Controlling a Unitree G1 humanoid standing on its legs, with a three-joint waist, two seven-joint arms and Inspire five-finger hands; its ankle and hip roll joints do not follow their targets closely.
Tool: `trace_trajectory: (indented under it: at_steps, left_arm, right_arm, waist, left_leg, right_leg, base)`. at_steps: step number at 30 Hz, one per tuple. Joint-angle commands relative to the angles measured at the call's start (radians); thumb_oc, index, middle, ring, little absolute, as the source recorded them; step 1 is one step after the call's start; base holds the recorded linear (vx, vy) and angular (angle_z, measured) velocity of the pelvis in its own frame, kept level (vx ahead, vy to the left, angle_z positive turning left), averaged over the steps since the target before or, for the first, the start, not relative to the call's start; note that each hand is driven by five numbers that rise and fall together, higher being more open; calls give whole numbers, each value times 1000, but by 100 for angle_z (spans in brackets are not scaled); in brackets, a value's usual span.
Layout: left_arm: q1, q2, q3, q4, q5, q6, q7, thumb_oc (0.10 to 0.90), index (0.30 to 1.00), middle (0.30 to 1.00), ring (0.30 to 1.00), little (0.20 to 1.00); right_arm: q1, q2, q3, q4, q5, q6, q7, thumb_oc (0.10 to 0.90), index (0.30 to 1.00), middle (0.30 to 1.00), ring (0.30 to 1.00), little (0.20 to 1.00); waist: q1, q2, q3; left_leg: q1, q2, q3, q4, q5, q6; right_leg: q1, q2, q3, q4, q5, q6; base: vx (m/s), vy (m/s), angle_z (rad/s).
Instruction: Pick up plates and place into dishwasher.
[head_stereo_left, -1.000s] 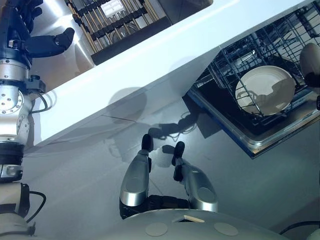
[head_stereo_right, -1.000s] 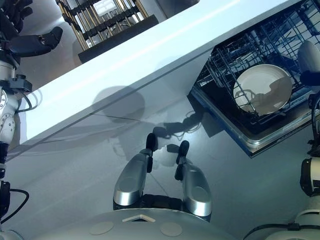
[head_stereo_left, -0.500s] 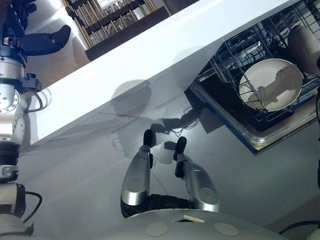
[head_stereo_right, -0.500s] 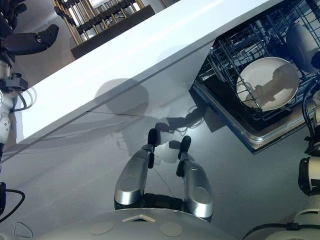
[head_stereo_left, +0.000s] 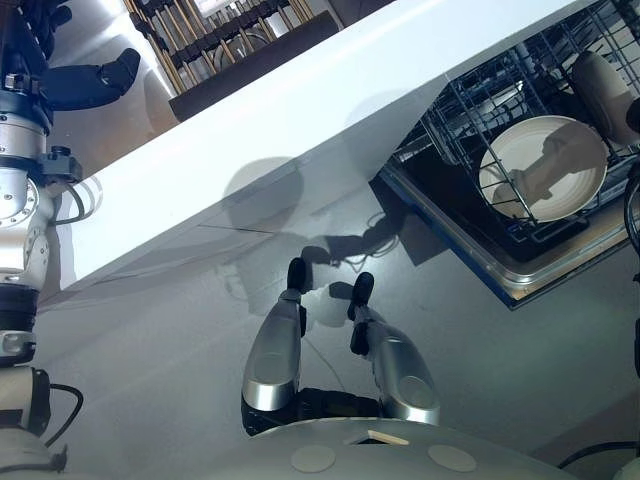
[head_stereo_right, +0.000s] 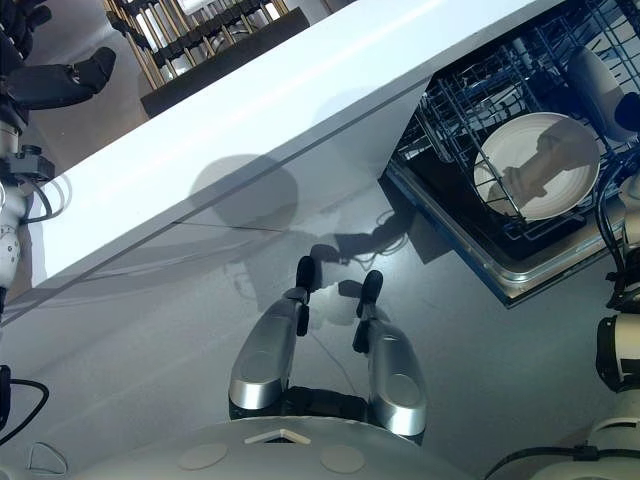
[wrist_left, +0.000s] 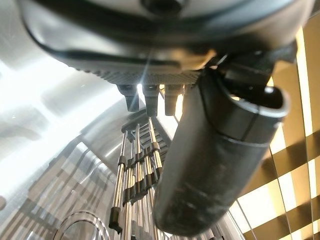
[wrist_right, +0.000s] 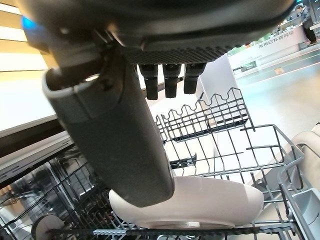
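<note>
A pale round plate (head_stereo_left: 545, 165) lies tilted, face up, in the wire rack (head_stereo_left: 480, 90) of the open dishwasher at the right. It shows from close in the right wrist view as plate (wrist_right: 200, 205). A second pale dish (head_stereo_left: 600, 85) leans in the rack just behind it. My right hand (wrist_right: 125, 150) hovers over the rack above the plate, open, thumb and fingers straight and holding nothing. My left hand (head_stereo_left: 60, 80) hangs at the far left over a shiny sink, open and empty, with its thumb (wrist_left: 215, 150) pointing toward a drying rack.
A long white counter (head_stereo_left: 300, 110) runs diagonally between the sink side and the dishwasher. A dark drying rack of metal rods (head_stereo_left: 230, 40) sits in the sink. The dishwasher's lowered door (head_stereo_left: 530, 280) juts out over the grey floor.
The camera has shifted a little. The right hand's shadow on the plate has narrowed and slid toward the plate's middle. The left hand holds its place.
</note>
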Motion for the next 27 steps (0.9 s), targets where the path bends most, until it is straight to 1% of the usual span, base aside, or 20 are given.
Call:
trace_trajectory:
  at_steps: [1, 5, 6, 7, 9, 10, 12, 13, 15, 19, 24, 27]
  left_arm:
    - [22, -85, 42, -24, -9, -133, 56, 800, 900, 900, 900, 900]
    - [51, -94, 59, -40, -3, -137, 53, 800, 900, 900, 900, 900]
    - [59, -96, 63, -44, 0, -139, 54, 800, 900, 900, 900, 900]
    - [80, -102, 75, -55, 0, -139, 55, 800, 900, 900, 900, 900]
    - [96, -110, 86, -61, 6, -141, 54, 800, 900, 900, 900, 900]
    - [120, -118, 99, -65, 7, -149, 52, 800, 900, 900, 900, 900]
    - [136, -129, 109, -72, 15, -150, 51, 800, 900, 900, 900, 900]
    - [151, -140, 119, -78, 20, -149, 49, 800, 900, 900, 900, 900]
    - [171, -161, 130, -89, 27, -148, 47, 800, 900, 900, 900, 900]
    - [183, -186, 133, -86, 37, -147, 37, 800, 900, 900, 900, 900]
    - [189, -207, 126, -82, 47, -150, 31, 800, 900, 900, 900, 900]
    - [192, -214, 126, -88, 49, -142, 23, 800, 900, 900, 900, 900]
  right_arm:
    - [-24, -103, -8, -99, -1, -61, -41, 800, 900, 900, 900, 900]
    - [20, -96, -41, -122, 15, -80, -45, 800, 900, 900, 900, 900]
    - [29, -95, -49, -128, 25, -83, -46, 800, 900, 900, 900, 900]
    - [60, -89, -77, -150, 30, -91, -46, 800, 900, 900, 900, 900]
    - [87, -82, -103, -172, 29, -108, -51, 800, 900, 900, 900, 900]
    - [122, -73, -135, -202, 30, -125, -55, 800, 900, 900, 900, 900]
    - [153, -61, -164, -226, 24, -142, -66, 800, 900, 900, 900, 900]
    - [180, -52, -190, -247, 14, -150, -66, 800, 900, 900, 900, 900]
    - [234, -42, -244, -286, 2, -167, -79, 800, 900, 900, 900, 900]
    - [290, -41, -304, -314, -15, -168, -78, 800, 900, 900, 900, 900]
    - [315, -48, -326, -320, -24, -157, -61, 800, 900, 900, 900, 900]
    - [329, -47, -336, -325, -10, -166, -43, 800, 900, 900, 900, 900]
  waist:
    - [-24, -5, -64]
    - [-24, -4, -78]
    - [-25, -5, -83]
    - [-26, -7, -92]
    - [-29, -8, -103]
    - [-33, -10, -115]
    - [-35, -12, -125]
    - [-38, -14, -137]
    - [-46, -17, -165]
    - [-53, -24, -202]
    - [-57, -28, -231]
    - [-60, -28, -247]
  left_leg:
    - [-133, -64, 20, 51, 1, -3]
    - [-118, -71, 14, 50, -5, -1]
    - [-119, -72, 13, 47, 1, 0]
    - [-108, -74, 13, 49, -10, 0]
    - [-99, -75, 14, 40, -6, 3]
    - [-85, -76, 15, 36, -12, 5]
    - [-70, -78, 17, 32, -20, 7]
    - [-51, -79, 20, 28, -34, 10]
    - [-28, -81, 30, 11, -38, 13]
    - [8, -91, 31, 14, -65, 20]
    - [45, -103, 28, 27, -95, 28]
    - [63, -110, 23, 41, -117, 39]
  right_leg:
    - [-14, 35, -64, 93, -118, 40]
    - [-7, 32, -59, 94, -120, 42]
    - [-9, 31, -60, 93, -116, 42]
    - [2, 29, -55, 95, -125, 42]
    - [6, 27, -52, 92, -125, 41]
    - [13, 25, -48, 92, -129, 40]
    - [23, 22, -46, 91, -136, 41]
    - [34, 20, -44, 90, -146, 42]
    - [49, 14, -46, 75, -146, 42]
    - [75, 3, -41, 63, -155, 43]
    - [98, -8, -37, 65, -164, 46]
    - [103, -13, -29, 84, -177, 43]
  base:
    - [-11, 48, 1]
    - [-3, 58, 2]
    - [-4, 99, 1]
    - [-7, 106, 0]
    - [-7, 102, 0]
    - [-7, 83, -2]
    - [13, 96, -4]
    - [7, 111, -3]
    - [-4, 134, 0]
    - [12, 116, 1]
    - [26, 99, -2]
    - [28, 112, -1]
